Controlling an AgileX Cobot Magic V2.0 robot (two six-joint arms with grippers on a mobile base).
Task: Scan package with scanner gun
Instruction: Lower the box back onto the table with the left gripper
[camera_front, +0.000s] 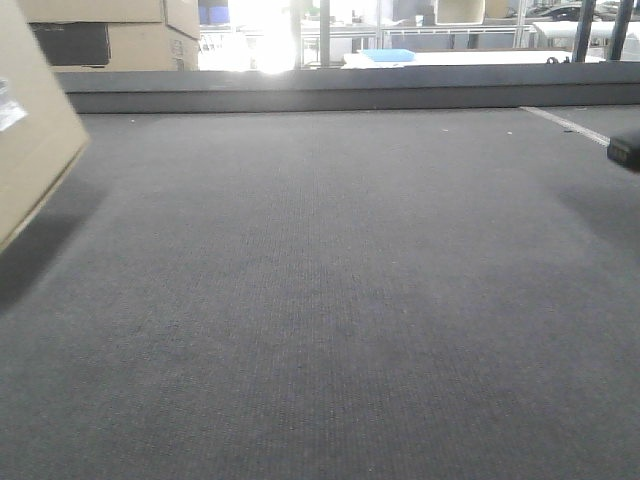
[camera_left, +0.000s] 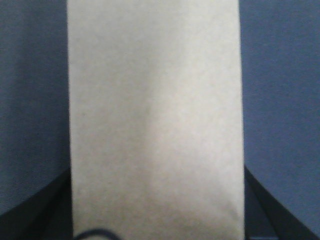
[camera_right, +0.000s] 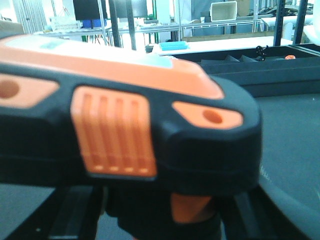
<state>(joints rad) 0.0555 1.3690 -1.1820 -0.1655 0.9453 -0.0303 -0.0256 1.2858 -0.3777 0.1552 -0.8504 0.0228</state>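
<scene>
The package (camera_left: 155, 100), a plain tan cardboard box, fills the middle of the left wrist view. My left gripper (camera_left: 157, 212) is shut on it, with dark fingers (camera_left: 47, 212) showing at both of its lower sides. In the front view the package (camera_front: 30, 150) hangs tilted at the left edge, above the mat, with a bit of white label (camera_front: 8, 112) showing. The scanner gun (camera_right: 125, 115), black and orange, fills the right wrist view. My right gripper (camera_right: 165, 217) is shut on its handle. A black tip (camera_front: 626, 150) at the front view's right edge may be the scanner.
Grey carpet-like mat (camera_front: 320, 300) covers the table. A low dark wall (camera_front: 320, 92) runs along its far edge. Larger stacked cardboard boxes with a dark panel (camera_front: 110, 35) stand behind at the left. A white strip (camera_front: 565, 125) lies at the far right.
</scene>
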